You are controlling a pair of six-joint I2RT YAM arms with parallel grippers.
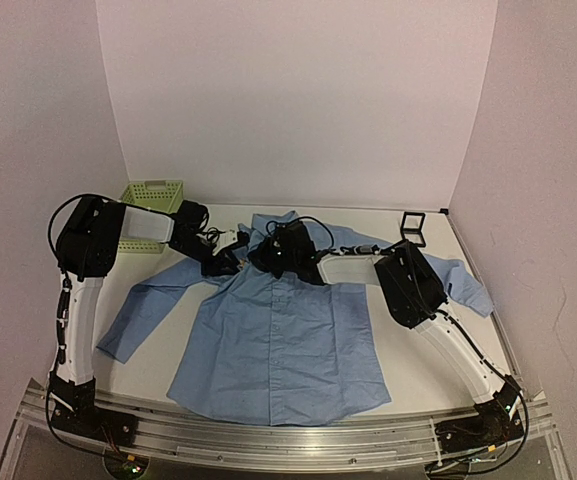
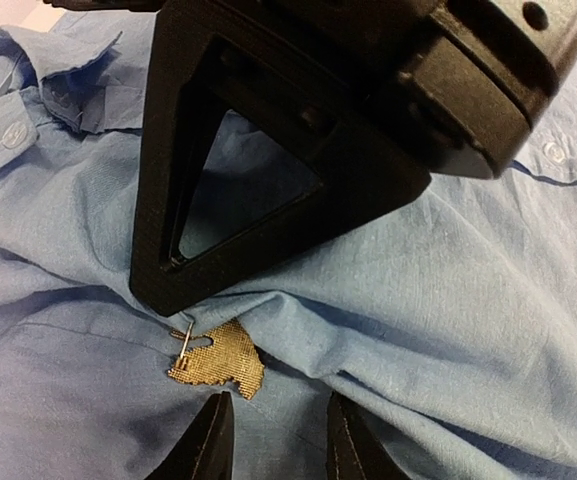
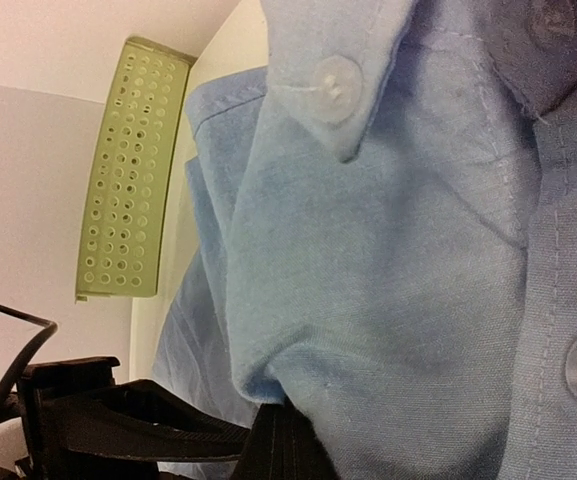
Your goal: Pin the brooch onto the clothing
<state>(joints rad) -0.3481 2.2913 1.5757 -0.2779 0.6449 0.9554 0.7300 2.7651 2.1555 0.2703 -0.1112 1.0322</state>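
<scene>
- Basket (image 1: 153,192) of pale green plastic is sitting at the far left of the table (image 1: 143,365), just beyond the sleeve of the shirt (image 1: 278,340).
- Left arm is reaching from its base over this sleeve toward the collar area of the shirt.
- Left gripper (image 2: 278,412) is hovering low over the blue cloth with its jaws parted. Between the two fingers only shirt cloth is showing, so it is grasping nothing.
- Brooch (image 2: 218,362) is lying on the shirt just ahead of the left fingertips, near the collar. In the left wrist view it is looking like a small golden mesh piece, and its thin metal pin (image 2: 183,338) is sticking out at its left edge. In the top view it is showing as a small golden spot between the grippers.
- Right gripper (image 3: 276,440) is coming in from the other side. Its black triangular finger is touching the cloth just beyond the brooch.
- This gripper is clenched, and a fold of the shirt is gathering into its tip, so it is pinching the cloth there.
- Shirt is lying flat in the middle of the table, front side up and buttoned, sleeves spreading to both sides, collar at the far end.
- Collar button (image 3: 333,88) is showing very close in the right wrist view.
- Black square box (image 1: 413,225) is standing at the far right, apart from the shirt.
</scene>
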